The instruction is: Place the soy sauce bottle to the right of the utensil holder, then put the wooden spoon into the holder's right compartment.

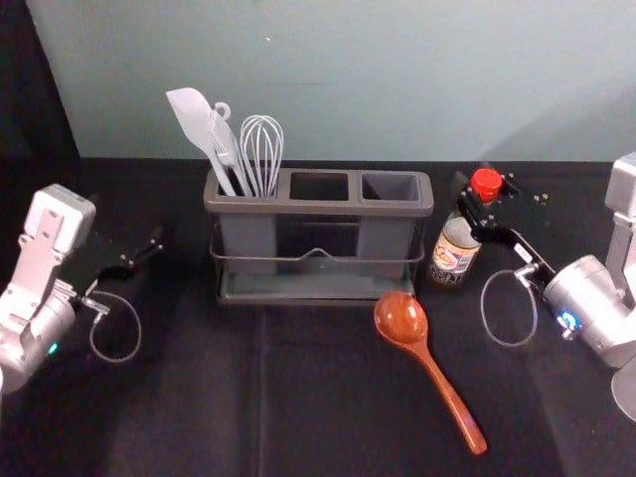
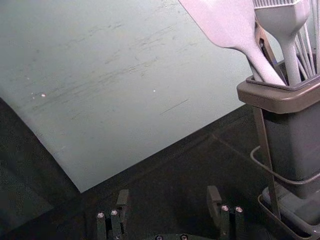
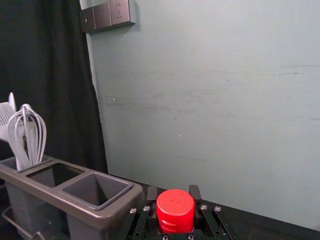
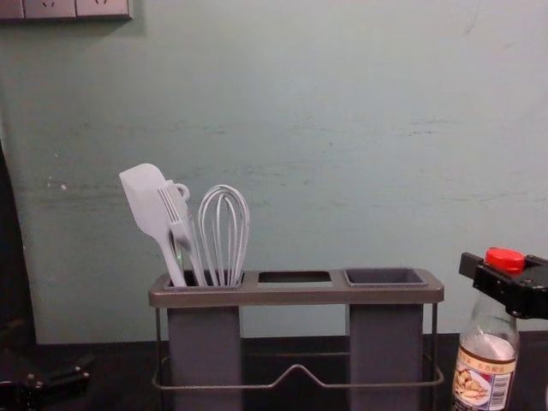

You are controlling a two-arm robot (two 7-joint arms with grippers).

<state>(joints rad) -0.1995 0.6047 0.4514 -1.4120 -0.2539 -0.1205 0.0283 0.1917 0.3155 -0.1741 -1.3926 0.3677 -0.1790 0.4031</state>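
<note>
head view: my right hand is clamped on the neck of the soy sauce bottle, which is upright or nearly so, just to the right of the utensil holder; i judge this to be the placing step, close to release. whether the base bears fully on the desk i cannot tell; if it does not, opening would let the bottle drop or topple. the wooden spoon lies in front, its bowl near the holder and bottle, so a low sweep of my arm towards it could knock the bottle over. my left hand is parked at the left. left wrist view: its fingers stand apart, near the holder's utensil-filled end; a stray move there might jostle the rack. right wrist view: the red cap sits between my right fingers; should a pad catch under it on retreat, the bottle would be dragged along. chest view: the gap from bottle to rack is narrow, so a sideways slip could make them collide. the right compartment is a modest opening; a spoon gripped askew would probably strike its rim.
</note>
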